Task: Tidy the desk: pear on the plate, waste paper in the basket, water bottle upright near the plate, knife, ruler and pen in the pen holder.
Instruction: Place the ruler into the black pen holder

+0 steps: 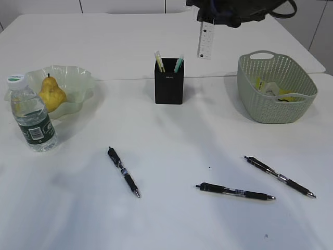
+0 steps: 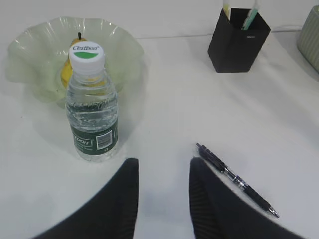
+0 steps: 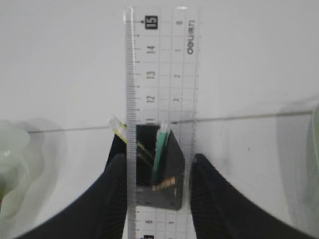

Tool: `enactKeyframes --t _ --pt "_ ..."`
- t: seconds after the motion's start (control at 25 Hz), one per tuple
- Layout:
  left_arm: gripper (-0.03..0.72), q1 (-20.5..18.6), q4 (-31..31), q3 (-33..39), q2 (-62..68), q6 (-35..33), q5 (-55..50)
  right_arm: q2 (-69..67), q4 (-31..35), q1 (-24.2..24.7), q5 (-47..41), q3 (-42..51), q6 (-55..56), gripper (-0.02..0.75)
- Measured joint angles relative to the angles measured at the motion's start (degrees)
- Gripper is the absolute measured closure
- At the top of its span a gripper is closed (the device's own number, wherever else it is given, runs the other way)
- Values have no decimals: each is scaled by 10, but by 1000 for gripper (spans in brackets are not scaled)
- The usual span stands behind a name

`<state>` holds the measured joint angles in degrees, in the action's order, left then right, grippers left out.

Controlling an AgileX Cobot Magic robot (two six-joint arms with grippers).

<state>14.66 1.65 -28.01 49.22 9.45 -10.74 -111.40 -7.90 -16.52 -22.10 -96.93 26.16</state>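
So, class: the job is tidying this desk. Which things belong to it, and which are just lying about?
Job: ruler in right gripper, three pens, pen holder, pear, plate, water bottle, basket, waste paper.
Lying about: nothing visible.

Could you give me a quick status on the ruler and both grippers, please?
Right gripper shut on ruler, hanging high in front of pen holder. Left gripper open, empty, near water bottle. Three pens on desk.
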Motion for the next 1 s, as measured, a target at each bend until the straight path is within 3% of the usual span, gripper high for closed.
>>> enactKeyframes --t 0.48,1.0 --pt "451 0 0 0 0 0 2 -47 -194 0 119 0 -1 432" --pt "451 0 0 0 0 0 1 -95 -252 0 310 -1 -1 432"
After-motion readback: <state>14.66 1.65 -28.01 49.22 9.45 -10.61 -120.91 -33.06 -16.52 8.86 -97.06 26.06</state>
